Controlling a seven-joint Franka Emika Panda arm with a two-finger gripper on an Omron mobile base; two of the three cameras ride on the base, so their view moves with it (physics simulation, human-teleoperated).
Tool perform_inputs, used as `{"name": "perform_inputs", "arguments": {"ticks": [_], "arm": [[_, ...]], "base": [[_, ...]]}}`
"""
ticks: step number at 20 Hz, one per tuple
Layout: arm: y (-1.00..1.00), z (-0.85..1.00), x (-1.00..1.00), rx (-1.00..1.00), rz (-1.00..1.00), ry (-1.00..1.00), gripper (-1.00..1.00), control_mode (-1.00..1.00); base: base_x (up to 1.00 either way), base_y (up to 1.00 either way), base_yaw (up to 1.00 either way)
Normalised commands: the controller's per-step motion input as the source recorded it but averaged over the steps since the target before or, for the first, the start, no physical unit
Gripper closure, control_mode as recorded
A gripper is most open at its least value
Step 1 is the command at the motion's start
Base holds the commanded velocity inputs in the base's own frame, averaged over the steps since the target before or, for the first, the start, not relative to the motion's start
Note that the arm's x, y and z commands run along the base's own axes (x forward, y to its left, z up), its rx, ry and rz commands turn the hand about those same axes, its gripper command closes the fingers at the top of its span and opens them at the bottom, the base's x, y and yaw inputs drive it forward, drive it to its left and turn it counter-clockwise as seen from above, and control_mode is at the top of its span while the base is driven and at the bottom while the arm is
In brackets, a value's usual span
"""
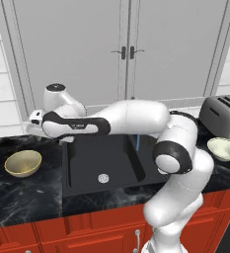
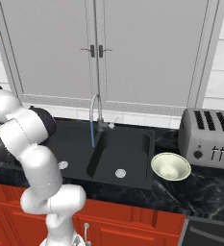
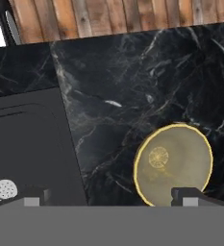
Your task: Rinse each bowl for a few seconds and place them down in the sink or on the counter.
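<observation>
While water is seen running from the faucet; sink left unoccupied for rinsing | tan-gold bowl set on counter at left, cream bowl at right | gripper held wide apart above tan-gold bowl, nothing gripped

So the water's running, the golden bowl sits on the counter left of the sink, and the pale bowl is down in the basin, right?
Not quite. The pale bowl isn't in the basin: the right base view shows it on the counter, between the sink and the toaster. The rest holds.
</observation>
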Motion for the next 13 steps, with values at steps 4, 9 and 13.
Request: {"name": "perform_inputs", "arguments": {"ticks": [4, 9, 13], "arm": [[-0.46, 0.60, -0.51, 0.03, 0.08, -0.14, -1.00, -1.00], [-0.48, 0.59, -0.52, 0.02, 0.09, -0.15, -1.00, -1.00], [-0.52, 0.56, -0.51, 0.05, 0.09, -0.13, -1.00, -1.00]], "base": [[0.00, 0.00, 0.00], [0.00, 0.00, 0.00], [0.00, 0.00, 0.00]]}}
